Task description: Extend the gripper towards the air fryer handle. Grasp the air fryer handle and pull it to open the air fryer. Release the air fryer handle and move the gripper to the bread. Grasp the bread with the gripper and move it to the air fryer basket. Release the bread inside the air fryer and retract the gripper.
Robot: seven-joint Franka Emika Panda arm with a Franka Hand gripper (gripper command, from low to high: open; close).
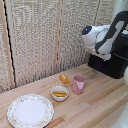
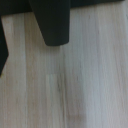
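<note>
The black air fryer (image 1: 116,64) stands on the wooden table at the exterior view's right. My white gripper (image 1: 103,54) hangs just in front of its upper front, and its fingers are too small and hidden to read. In the wrist view a black bar, the air fryer handle (image 2: 54,25), juts out from the black drawer front (image 2: 95,3) over the pale wood. A dark shape (image 2: 3,50) at that picture's edge may be a finger. The bread (image 1: 64,78), a small orange-brown chunk, lies on the table well apart from the gripper. The basket is shut.
A pink cup (image 1: 79,84) stands beside the bread. A small white bowl (image 1: 60,93) holds a paler yellow-orange food piece. A large patterned plate (image 1: 30,110) lies near the front at the exterior view's left. A woven screen (image 1: 40,35) backs the table.
</note>
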